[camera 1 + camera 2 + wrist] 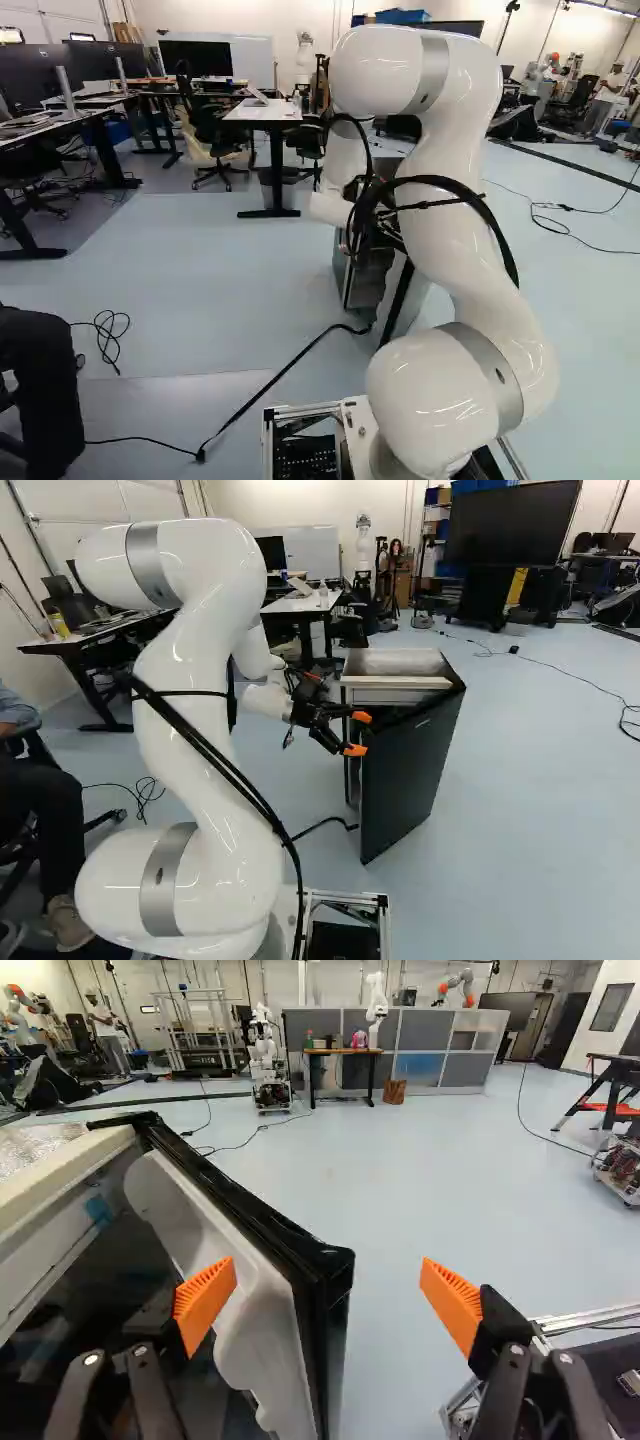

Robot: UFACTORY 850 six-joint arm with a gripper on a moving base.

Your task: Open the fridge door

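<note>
Fridge door (410,780) ajar, tool (359,734) spread wide around its edge

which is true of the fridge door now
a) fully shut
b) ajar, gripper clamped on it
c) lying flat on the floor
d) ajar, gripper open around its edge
d, the door stands away from the fridge, its edge between the spread fingers of the gripper

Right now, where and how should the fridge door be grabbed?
Probably by the free vertical edge near its top corner, edge-on, one finger inside by the white liner, one outside by the dark face. The fridge door is ajar, so that edge sticks out between the open fingers of the hand.
</note>
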